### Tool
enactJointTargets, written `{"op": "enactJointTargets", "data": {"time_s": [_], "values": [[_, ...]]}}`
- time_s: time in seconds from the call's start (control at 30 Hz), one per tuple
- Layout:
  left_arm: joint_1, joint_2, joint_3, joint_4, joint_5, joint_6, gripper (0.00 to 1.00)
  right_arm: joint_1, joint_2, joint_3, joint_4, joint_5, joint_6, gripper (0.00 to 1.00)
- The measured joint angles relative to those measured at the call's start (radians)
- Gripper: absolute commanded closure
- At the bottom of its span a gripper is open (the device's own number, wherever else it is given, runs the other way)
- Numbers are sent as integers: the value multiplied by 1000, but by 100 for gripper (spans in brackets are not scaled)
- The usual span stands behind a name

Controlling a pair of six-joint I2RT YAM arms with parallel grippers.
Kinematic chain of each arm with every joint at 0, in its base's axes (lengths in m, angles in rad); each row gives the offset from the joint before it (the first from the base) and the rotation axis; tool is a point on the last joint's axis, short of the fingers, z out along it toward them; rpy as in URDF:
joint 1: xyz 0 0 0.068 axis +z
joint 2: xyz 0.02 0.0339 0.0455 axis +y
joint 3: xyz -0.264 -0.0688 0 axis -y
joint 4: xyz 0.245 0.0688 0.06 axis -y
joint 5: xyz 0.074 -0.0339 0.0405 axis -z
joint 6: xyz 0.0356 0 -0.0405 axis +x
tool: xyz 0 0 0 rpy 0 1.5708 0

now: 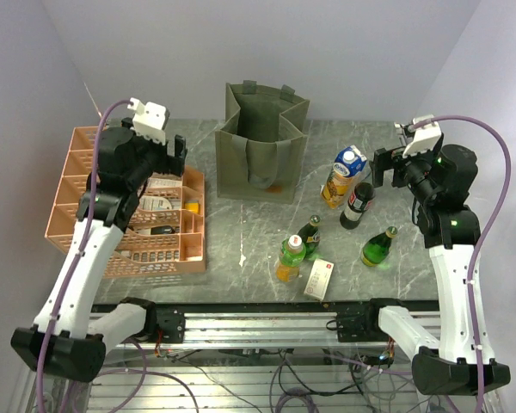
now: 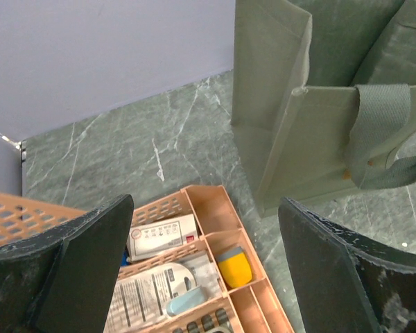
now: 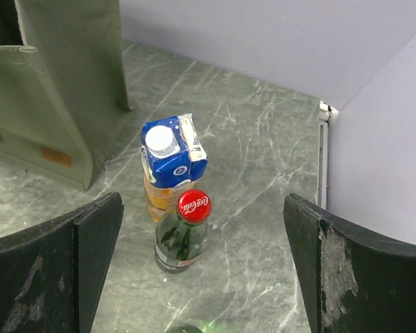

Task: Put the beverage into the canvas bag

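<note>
The olive-green canvas bag stands open at the back middle of the table; it also shows in the left wrist view and the right wrist view. A blue and orange juice carton and a red-capped glass cola bottle stand right of the bag. Two green bottles and an orange drink bottle stand nearer. My right gripper is open and empty, above the cola bottle. My left gripper is open and empty above the crate.
A salmon-pink lattice crate at the left holds packets and a yellow item. A small white and red box lies near the front edge. Walls close the table on three sides.
</note>
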Motion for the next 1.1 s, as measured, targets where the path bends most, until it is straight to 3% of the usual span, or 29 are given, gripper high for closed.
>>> {"op": "enactJointTargets", "data": {"time_s": [0.7, 0.97, 1.1], "values": [[-188, 509, 506, -68, -22, -92, 1, 0, -7, 0, -39, -108, -40, 0], [-236, 706, 671, -115, -70, -126, 24, 0, -7, 0, -45, -124, -46, 0], [-260, 797, 748, -145, -114, -141, 45, -3, -8, -6, -45, -141, -48, 0]]}}
